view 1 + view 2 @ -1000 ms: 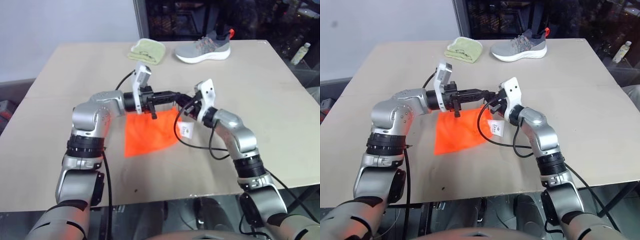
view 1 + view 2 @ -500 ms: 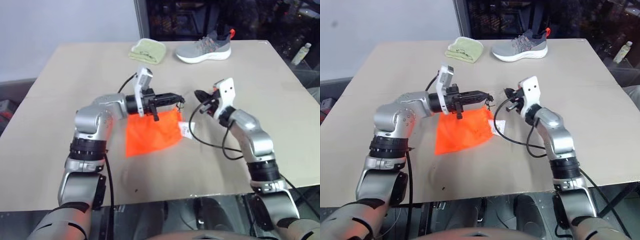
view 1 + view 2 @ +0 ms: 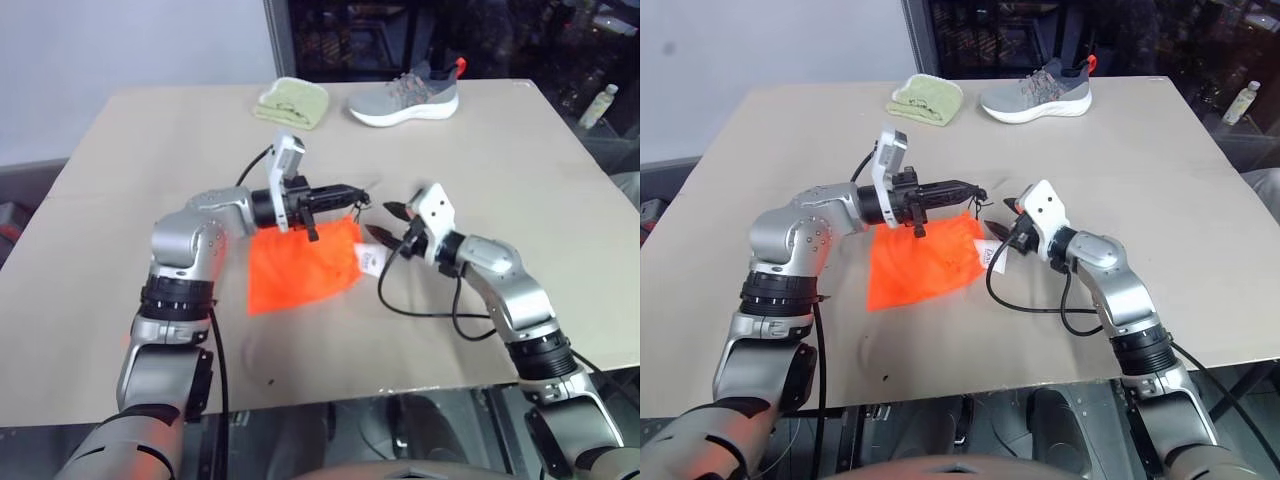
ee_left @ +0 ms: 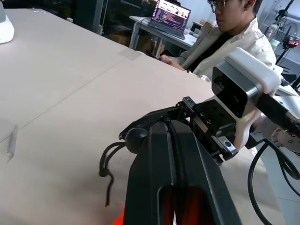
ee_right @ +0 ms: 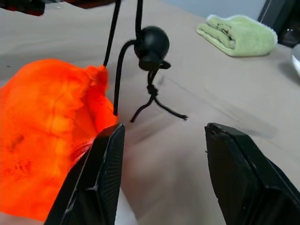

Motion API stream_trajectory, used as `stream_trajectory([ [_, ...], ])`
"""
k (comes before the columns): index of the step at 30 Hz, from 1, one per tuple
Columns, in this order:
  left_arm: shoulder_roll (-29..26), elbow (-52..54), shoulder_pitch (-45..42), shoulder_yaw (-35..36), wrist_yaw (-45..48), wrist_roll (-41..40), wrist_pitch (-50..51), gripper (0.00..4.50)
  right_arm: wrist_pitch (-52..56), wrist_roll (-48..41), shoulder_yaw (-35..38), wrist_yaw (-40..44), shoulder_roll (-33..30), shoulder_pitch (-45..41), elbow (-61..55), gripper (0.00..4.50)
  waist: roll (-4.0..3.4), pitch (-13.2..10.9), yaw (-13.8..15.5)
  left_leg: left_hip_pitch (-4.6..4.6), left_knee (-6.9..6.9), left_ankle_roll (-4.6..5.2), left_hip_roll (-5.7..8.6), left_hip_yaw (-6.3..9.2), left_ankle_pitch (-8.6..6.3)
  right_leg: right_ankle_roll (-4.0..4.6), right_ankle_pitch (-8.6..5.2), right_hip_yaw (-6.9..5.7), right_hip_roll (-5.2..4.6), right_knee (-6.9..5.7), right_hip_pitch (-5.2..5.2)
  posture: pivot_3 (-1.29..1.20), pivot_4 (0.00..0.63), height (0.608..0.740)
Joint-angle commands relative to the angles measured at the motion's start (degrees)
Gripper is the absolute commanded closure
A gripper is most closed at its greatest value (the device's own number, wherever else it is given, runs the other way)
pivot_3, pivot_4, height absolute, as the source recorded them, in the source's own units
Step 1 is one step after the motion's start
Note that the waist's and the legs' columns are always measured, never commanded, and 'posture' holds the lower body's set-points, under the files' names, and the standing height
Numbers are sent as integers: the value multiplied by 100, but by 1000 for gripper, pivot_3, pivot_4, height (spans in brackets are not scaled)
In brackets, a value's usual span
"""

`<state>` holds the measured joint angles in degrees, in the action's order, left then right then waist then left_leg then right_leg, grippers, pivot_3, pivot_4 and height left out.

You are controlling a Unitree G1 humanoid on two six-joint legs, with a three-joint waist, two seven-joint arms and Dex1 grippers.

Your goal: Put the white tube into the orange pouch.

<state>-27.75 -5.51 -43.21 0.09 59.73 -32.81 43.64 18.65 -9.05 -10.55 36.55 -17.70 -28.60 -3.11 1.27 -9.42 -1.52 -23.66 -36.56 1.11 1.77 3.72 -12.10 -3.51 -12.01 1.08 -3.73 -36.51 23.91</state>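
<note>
orange pouch (image 3: pixel 300 268): lies flat on the tabletop (image 3: pixel 120 180), its mouth end lifted toward the right gripper's side; this is the landmark for what follows.
black cord (image 5: pixel 140 70): hangs from the raised mouth corner of the pouch, with a round toggle on it and a loose knotted tail dangling above the tabletop.
left gripper (image 3: pixel 350 194): level over the pouch's mouth corner, jaws fully closed; they appear to pinch the cord or the fabric edge there, holding that corner up.
right gripper (image 3: pixel 385 222): just beside the pouch's mouth edge, jaws parted and holding nothing; in the right wrist view bare tabletop lies between the fingers (image 5: pixel 98 183).
white tube (image 3: pixel 371 260): a small white piece with print sits at the pouch's mouth edge, just below the right gripper; I judge this to be the tube's end sticking out, though how much is inside cannot be told.
done so far: the tube looks delivered to the mouth and let go.
left to do: probably seat the tube fully inside, then release the corner.
green cloth (image 3: pixel 293 102) and shoe (image 3: pixel 405 96): well beyond the pouch, untouched.
</note>
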Motion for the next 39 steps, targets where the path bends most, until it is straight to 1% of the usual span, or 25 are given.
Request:
stream_trajectory([
  [1, -56, 165, -88, 94, 66, -124, -27, 4500, -478, 398, -74, -116, -92, -235, 86, 1758, 0, 0, -1, 0, 0, 0, 1, 0, 0, 0, 0, -1, 1, 0, 0, 0, 150, 740],
  [5, -75, 245, -43, 94, 89, -168, 22, 4500, -875, 685, -127, -267, 4, -401, 538, 1758, 0, 0, -2, 1, 0, -1, 1, 0, 0, 0, 0, -1, 1, 0, 0, 0, 150, 740],
  [12, -136, 312, -16, 88, 136, -220, 91, 4500, -1280, 306, 14, -122, 646, -760, 1193, 1758, 0, 0, -63, 1, 0, -1, -1, 4, 1, 0, 0, 1, 1, 0, 0, 0, 150, 740],
  [18, -224, 415, 46, 100, 131, -271, 157, 4500, -1458, 46, 199, -93, 1026, -1023, 1666, 1758, 0, 0, -61, 0, 0, -2, 0, 36, 1, 0, 0, 1, -1, 0, 0, 0, 150, 740],
  [19, -235, 430, 56, 105, 125, -274, 167, 4500, -1464, -22, 238, -70, 1080, -1055, 1733, 2144, 0, 0, -61, 0, 0, -2, 0, 37, 1, 0, 0, 0, -1, 0, 0, 0, 150, 740],
  [21, -251, 450, 72, 118, 118, -279, 184, 4500, -1449, -152, 304, -14, 1157, -1081, 1793, 2505, 0, 0, -67, 0, 0, -2, 0, 39, 1, 1, 0, 0, -1, 0, 0, 0, 150, 740],
  [22, -259, 458, 81, 125, 114, -278, 188, 4500, -1437, -203, 337, 11, 1187, -1083, 1794, 2890, -1, 0, -68, 0, 1, -2, -1, 40, 1, 1, 0, -1, 0, 0, 0, 0, 150, 740],
  [24, -269, 478, 95, 146, 101, -287, 209, 4500, -1427, -264, 369, 49, 1199, -1058, 1749, 3857, -1, 0, -68, 0, 2, -2, -1, 41, 1, 1, 0, -1, 1, -1, 1, 0, 150, 740],
  [25, -271, 487, 101, 153, 92, -289, 215, 4500, -1423, -276, 378, 58, 1194, -1040, 1722, 4435, -1, 0, -68, 0, 1, -2, -1, 41, 1, 1, 0, -1, 1, -1, 1, 0, 150, 740],
  [28, -277, 508, 133, 162, 73, -292, 216, 4500, -1406, -296, 429, 32, 1141, -950, 1590, 4435, -1, 0, -69, 1, 2, -2, 0, 41, 1, 1, 0, -1, 1, -1, 1, 0, 150, 740],
  [34, -223, 517, 201, 140, -8, -285, 153, 4500, -1369, -166, 626, -344, 940, -767, 1290, 4435, -1, 0, -62, 0, 1, -2, 0, 44, 1, 1, 0, -2, -1, -2, 1, 0, 150, 740],
  [36, -197, 511, 227, 137, -43, -278, 119, 4500, -1433, 81, 586, -466, 751, -714, 1180, 4435, -1, 0, -64, 0, 1, -2, 1, 43, 1, 1, 0, -1, -2, -2, 0, 0, 150, 740],
  [39, -122, 537, 318, 138, -124, -275, 72, 4500, -1608, 837, 502, -874, 259, -694, 991, 4435, -2, -1, -59, 1, 1, -2, 2, 43, 1, 1, 0, -2, -1, -3, 1, 0, 150, 740],
])
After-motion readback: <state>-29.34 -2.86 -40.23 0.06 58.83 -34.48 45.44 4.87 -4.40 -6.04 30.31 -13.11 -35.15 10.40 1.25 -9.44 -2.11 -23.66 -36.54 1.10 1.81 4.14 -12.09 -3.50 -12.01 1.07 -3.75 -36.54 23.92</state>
